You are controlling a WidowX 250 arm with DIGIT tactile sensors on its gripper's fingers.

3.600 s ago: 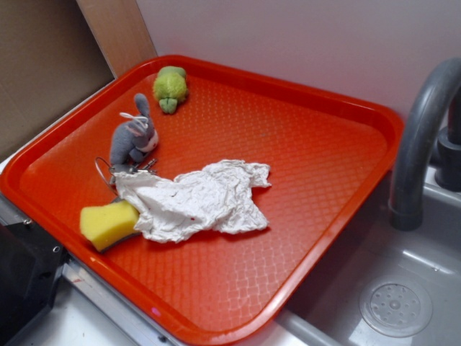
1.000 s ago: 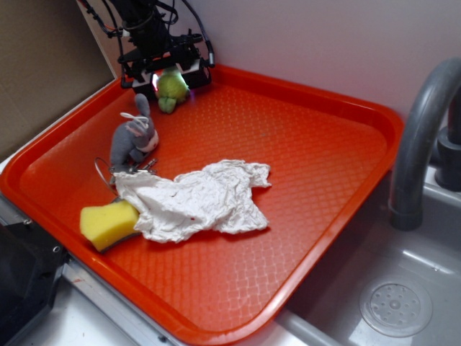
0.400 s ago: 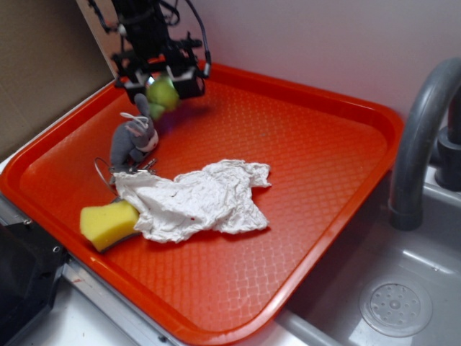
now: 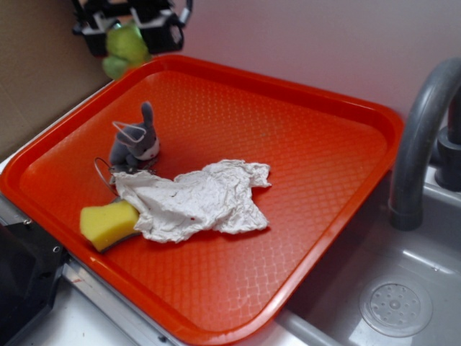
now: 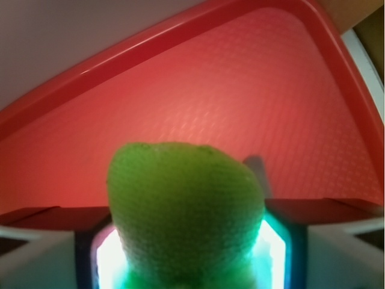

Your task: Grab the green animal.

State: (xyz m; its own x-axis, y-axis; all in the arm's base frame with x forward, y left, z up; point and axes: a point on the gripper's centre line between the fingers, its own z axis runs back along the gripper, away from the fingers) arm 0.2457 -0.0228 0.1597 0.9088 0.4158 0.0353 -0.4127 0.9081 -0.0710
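Observation:
The green animal [image 4: 124, 47], a small lime-green plush, hangs in the air above the tray's far left corner, clamped between the black fingers of my gripper [image 4: 127, 36]. In the wrist view the green animal [image 5: 186, 211] fills the lower middle, squeezed between the two lit pads [image 5: 274, 253], with the orange tray [image 5: 240, 108] well below. The upper arm is cut off by the top edge of the exterior view.
On the orange tray [image 4: 324, 144] lie a grey long-eared bunny plush [image 4: 134, 144], a crumpled white cloth [image 4: 198, 198] and a yellow sponge [image 4: 108, 223]. A grey faucet [image 4: 421, 137] and sink [image 4: 389, 288] stand to the right; a wall runs behind.
My gripper came down on the green animal, shut on it and has lifted it up and leftward off the tray. The grey bunny now sits more upright.

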